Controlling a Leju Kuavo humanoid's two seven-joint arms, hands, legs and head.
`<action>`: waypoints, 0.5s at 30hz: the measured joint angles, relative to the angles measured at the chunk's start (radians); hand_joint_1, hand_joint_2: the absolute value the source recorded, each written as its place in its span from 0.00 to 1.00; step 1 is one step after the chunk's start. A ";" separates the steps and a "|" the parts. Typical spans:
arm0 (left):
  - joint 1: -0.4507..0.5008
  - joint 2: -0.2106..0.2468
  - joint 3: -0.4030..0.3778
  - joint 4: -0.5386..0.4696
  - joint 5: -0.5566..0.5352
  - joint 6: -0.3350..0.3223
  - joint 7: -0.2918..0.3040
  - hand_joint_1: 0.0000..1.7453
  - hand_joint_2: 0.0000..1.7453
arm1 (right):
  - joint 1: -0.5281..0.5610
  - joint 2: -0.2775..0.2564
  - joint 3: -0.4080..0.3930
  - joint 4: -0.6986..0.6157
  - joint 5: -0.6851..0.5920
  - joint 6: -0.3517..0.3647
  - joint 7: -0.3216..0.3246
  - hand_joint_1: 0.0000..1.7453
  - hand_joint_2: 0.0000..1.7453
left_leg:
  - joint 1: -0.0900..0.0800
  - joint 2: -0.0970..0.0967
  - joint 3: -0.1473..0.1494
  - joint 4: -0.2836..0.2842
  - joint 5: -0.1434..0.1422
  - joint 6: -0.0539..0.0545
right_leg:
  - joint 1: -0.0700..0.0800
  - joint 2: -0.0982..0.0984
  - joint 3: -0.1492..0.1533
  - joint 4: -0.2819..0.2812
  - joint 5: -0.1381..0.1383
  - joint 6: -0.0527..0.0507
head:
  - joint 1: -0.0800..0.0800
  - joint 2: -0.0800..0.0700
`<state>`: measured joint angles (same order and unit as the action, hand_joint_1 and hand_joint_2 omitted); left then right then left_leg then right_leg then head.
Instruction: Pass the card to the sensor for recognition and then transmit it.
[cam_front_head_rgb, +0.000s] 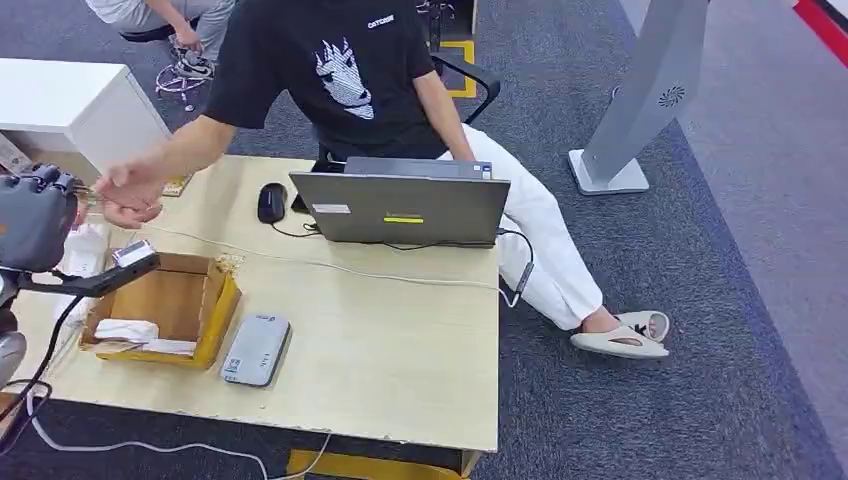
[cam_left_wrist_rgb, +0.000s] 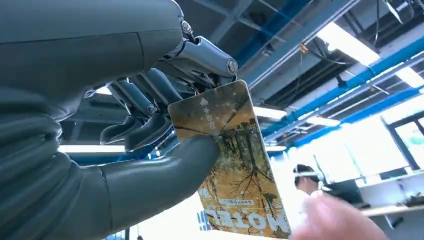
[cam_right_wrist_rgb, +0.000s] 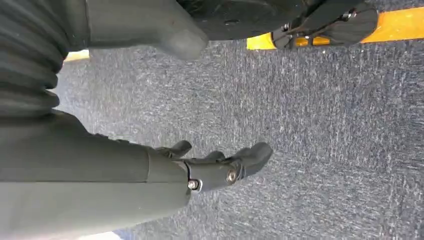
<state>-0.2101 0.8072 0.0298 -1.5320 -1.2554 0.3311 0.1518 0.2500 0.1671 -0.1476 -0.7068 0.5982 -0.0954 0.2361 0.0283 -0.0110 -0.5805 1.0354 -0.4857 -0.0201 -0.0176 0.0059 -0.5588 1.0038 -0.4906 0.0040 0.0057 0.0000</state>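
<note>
Left hand (cam_left_wrist_rgb: 150, 135) pinches the card (cam_left_wrist_rgb: 232, 165) between thumb and fingers; the card's long axis runs outward past the thumb. A person's hand (cam_front_head_rgb: 130, 195) reaches just beyond its free end, so handover looks next. Right hand (cam_right_wrist_rgb: 220, 167) hangs, holding nothing, fingers loosely apart.

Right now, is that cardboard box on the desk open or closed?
Open. The cardboard box has its flaps folded outward, and white paper items lie on its bare floor in the head view.
</note>
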 joint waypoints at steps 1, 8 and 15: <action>-0.002 0.004 0.000 0.000 0.000 0.000 0.000 1.00 1.00 | -0.003 -0.002 0.002 0.006 0.000 0.000 0.000 0.00 1.00 | 0.000 0.000 0.000 0.000 0.000 0.000 | 0.000 0.000 0.000 0.000 0.000 0.000 | -0.001 0.000; -0.052 0.031 -0.005 0.013 -0.034 -0.018 0.000 0.00 1.00 | -0.025 -0.023 0.051 0.054 -0.069 -0.021 -0.008 0.00 1.00 | 0.000 0.000 0.000 0.000 0.000 0.000 | 0.000 0.000 0.000 0.000 0.000 0.000 | 0.000 0.000; -0.089 0.027 -0.031 0.050 -0.084 0.019 0.002 0.00 1.00 | -0.055 -0.047 0.129 0.114 -0.140 -0.057 -0.030 0.00 1.00 | 0.000 0.001 0.000 0.000 0.000 0.000 | 0.000 0.000 0.000 0.000 0.001 -0.001 | 0.000 0.000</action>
<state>-0.2995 0.8339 -0.0015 -1.4816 -1.3394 0.3506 0.1534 0.1949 0.1198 -0.0190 -0.5928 0.4585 -0.1522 0.2060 0.0284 -0.0103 -0.5805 1.0354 -0.4856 -0.0202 -0.0174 0.0063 -0.5593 1.0037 -0.4899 0.0032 0.0057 0.0000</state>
